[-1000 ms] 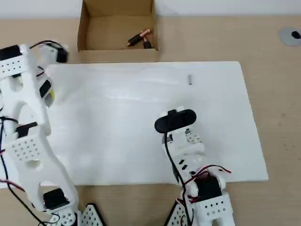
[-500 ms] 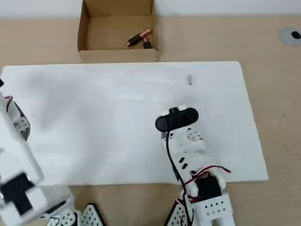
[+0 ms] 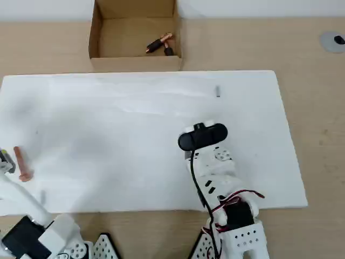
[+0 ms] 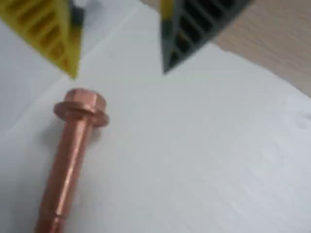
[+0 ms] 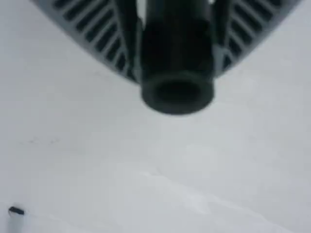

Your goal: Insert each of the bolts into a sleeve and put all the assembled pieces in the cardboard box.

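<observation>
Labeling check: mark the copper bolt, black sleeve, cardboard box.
copper bolt [image 4: 71, 155]: left wrist view, on its shaft.
black sleeve [image 5: 177, 73]: right wrist view, on its body.
cardboard box [image 3: 135, 63]: high view, on its front wall.

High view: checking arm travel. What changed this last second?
The left arm pulled back toward its base, left gripper jaws open above the white sheet by a copper flanged bolt. The right gripper, holding a black sleeve, and the boxed pieces stayed put.
</observation>
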Robot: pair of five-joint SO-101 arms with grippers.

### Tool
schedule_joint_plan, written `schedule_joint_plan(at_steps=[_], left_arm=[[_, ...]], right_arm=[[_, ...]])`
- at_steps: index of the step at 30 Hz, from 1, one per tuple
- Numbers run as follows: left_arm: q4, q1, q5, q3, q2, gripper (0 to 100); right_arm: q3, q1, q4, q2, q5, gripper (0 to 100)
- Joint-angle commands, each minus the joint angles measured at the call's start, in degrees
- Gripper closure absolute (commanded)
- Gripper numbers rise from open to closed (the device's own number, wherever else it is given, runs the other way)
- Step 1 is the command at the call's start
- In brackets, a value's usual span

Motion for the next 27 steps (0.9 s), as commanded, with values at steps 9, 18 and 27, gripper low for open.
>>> schedule_joint_plan(at_steps=[9,18,27], left_arm=[[-11.8,2.5,-3.3,11.3,3.5,87],[-18.6,2.5,-3.2,11.2,9.1,87],[-13.9,2.5,-3.6,5.3,9.0,87]], right_arm=[[-0.1,0.0,-1.1,-6.6,-0.2,98.8],[-0.1,0.0,-1.1,-6.4,-0.2,98.8],[-0.1,-0.1,-1.1,-6.4,-0.2,98.8]])
